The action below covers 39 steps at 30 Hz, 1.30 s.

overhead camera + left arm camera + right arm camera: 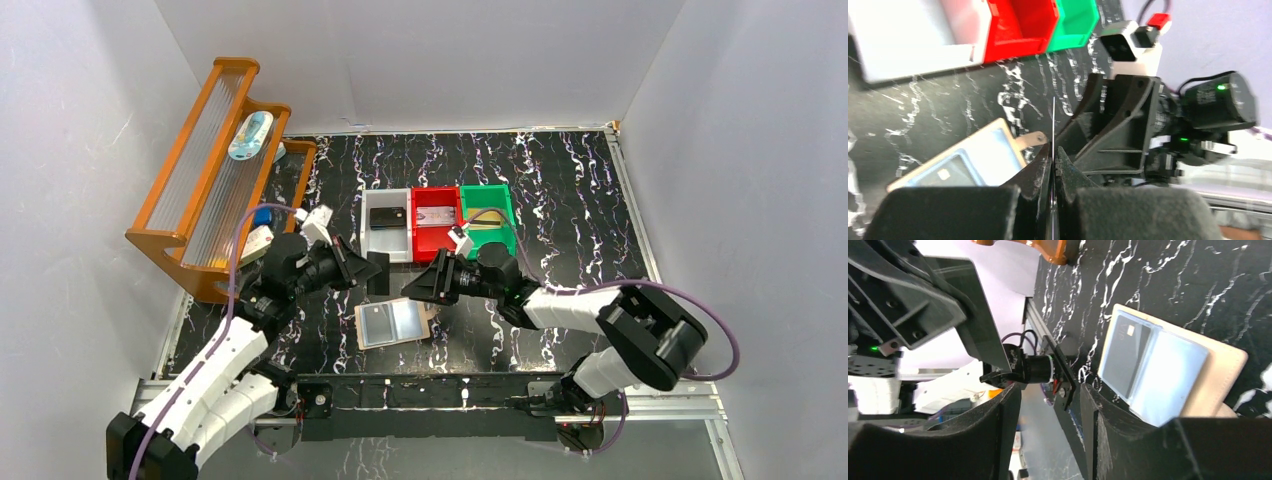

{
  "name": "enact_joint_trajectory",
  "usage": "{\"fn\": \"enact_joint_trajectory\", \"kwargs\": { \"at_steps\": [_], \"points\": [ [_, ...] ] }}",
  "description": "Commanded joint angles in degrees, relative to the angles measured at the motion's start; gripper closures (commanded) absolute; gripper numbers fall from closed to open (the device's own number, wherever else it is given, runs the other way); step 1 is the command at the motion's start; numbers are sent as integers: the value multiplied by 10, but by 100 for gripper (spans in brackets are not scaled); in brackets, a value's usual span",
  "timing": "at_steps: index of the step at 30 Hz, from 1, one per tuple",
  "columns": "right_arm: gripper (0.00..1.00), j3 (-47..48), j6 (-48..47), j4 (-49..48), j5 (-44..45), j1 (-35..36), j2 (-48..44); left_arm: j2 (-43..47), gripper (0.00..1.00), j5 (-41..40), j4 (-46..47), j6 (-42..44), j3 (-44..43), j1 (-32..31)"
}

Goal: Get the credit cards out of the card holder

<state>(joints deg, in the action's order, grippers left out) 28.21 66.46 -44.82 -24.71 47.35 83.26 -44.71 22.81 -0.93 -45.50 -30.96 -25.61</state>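
L gripper [372, 270] is pinched tight on a dark card [378, 281], held up off the table. On the L wrist cam the card [1053, 120] is dead edge-on, just a thin pale line rising out of the closed fingertips [1044, 167], so I can't read its face there. The R wrist cam gives me its flat side [975, 325], dark grey. Its top-left corner is hidden behind the L gripper's body and no print is legible.

R gripper [410, 287] sits just across from the L one, tips facing it and close to the card. Whether they touch, can't tell from overhead. On its own cam the fingers [998, 425] stand apart with an empty gap between them, approx half spread, nothing gripped.

Card holder [395, 322] lies open flat on the table, below and between the two grippers, apart from both. From the R wrist it's [1218, 370] just past the far fingertip. There's a tan border, pale blue pockets, and a dark card with chip [1125, 357] tucked in one. The lower edge is cut off by the finger. The L wrist view [983, 155] shows the strap tab near the fingertips, with the bottom of the holder blocked by the gripper's pad.

Beyond the grippers are the grey bin [388, 248] with a dark flat item [388, 216] in it, the red bin [435, 240] and the green bin [490, 197]. There's a silvery flat item in the red one and a yellowish flat item in the green one.
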Motion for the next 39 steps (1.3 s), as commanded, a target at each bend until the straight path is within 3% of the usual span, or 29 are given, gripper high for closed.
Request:
{"fn": "enact_joint_trajectory", "kwargs": {
  "at_steps": [1, 7, 18, 28, 39],
  "points": [
    [44, 11, -70, 118, 58, -3, -67, -36, 100, -70, -101, 150, -85, 3],
    [38, 37, -138, 272, 142, -3, -163, -154, 100, -109, -138, 299, -189, 3],
    [23, 69, -224, 429, 260, -5, -279, -333, 100, -60, -94, 565, -298, 2],
    [17, 71, -232, 477, 317, -6, -326, -437, 100, -62, -20, 782, -324, 1],
    [15, 96, -232, 496, 334, -6, -322, -518, 100, -108, 41, 931, -341, 0]
  ]
}}
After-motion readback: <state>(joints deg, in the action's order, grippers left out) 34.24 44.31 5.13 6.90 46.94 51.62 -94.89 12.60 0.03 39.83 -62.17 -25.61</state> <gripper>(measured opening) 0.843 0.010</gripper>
